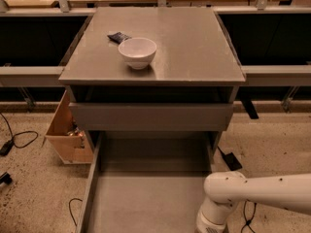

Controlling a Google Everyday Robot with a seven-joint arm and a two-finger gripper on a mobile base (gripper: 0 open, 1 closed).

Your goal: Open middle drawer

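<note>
The middle drawer (150,193) is pulled far out of the grey cabinet (194,57) toward the camera. Its plain grey inside shows, and its front edge is below the frame. Above it the uppermost grey front (150,116) stands slightly out from the cabinet top. My white arm (257,191) reaches in from the right, and its wrist (214,217) hangs at the drawer's right front corner. The gripper itself is cut off by the bottom edge of the camera view.
A white bowl (138,51) and a small dark packet (118,37) sit on the cabinet top. A cardboard box (68,135) stands on the floor at the left. Cables (19,137) lie on the floor. Dark shelving (277,38) flanks the cabinet.
</note>
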